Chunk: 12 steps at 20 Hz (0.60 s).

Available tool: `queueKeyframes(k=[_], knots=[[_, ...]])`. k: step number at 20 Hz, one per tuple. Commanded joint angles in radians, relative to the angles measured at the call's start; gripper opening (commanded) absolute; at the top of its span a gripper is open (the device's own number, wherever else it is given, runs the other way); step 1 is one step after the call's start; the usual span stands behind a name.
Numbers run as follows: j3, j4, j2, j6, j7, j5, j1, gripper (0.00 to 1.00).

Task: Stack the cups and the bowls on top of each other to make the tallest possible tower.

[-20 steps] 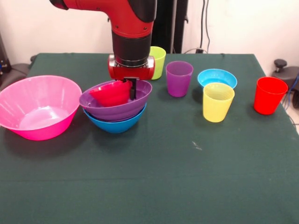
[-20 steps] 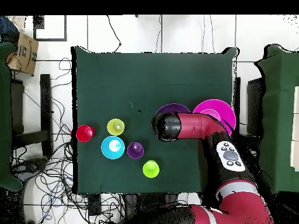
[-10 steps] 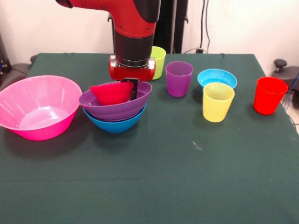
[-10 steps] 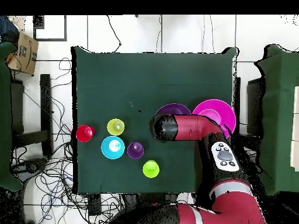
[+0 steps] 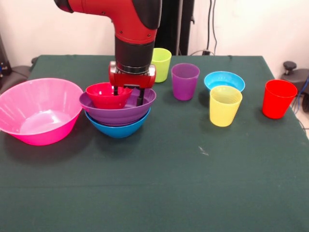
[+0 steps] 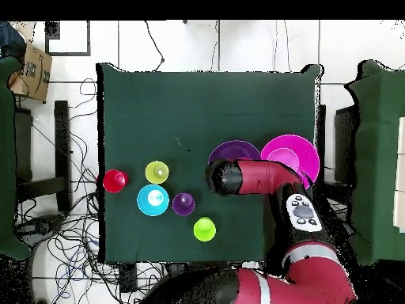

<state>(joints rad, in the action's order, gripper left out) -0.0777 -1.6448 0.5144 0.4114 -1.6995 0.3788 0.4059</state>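
Note:
The tower is a medium blue bowl (image 5: 118, 129) with a large purple bowl (image 5: 120, 113) nested in it and a small red bowl (image 5: 104, 95) sitting level inside that. My gripper (image 5: 127, 94) hangs open over the stack, one finger on each side of the red bowl's right rim. The very large pink bowl (image 5: 41, 111) stands just left of the tower. In a loose row to the right are the lime green cup (image 5: 161, 65), purple cup (image 5: 185, 81), light blue bowl (image 5: 223, 79), yellow cup (image 5: 225, 105) and red cup (image 5: 278, 98). In the overhead view my arm (image 6: 225, 176) hides the gripper.
The table (image 5: 159, 188) is covered with dark green cloth. Seen from overhead, the purple bowl (image 6: 235, 150) and pink bowl (image 6: 293, 154) lie at the right, and the cups cluster at the lower left around the light blue bowl (image 6: 152, 200).
The red bowl was held tilted over the purple bowl. It now sits level inside it, and my gripper has opened and shifted slightly left.

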Motion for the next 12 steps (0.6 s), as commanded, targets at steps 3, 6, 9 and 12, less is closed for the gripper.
queueKeyframes(k=[3, 6, 9, 12], knots=[[-0.024, -0.002, -0.099, -0.077, -0.103, 0.019, -0.006, 1.00], [-0.022, -0.050, -0.061, -0.065, -0.106, 0.009, 0.005, 1.00], [-0.032, -0.094, -0.013, -0.031, -0.101, -0.007, 0.015, 1.00], [-0.041, -0.131, 0.041, -0.001, -0.090, -0.020, 0.024, 1.00]])
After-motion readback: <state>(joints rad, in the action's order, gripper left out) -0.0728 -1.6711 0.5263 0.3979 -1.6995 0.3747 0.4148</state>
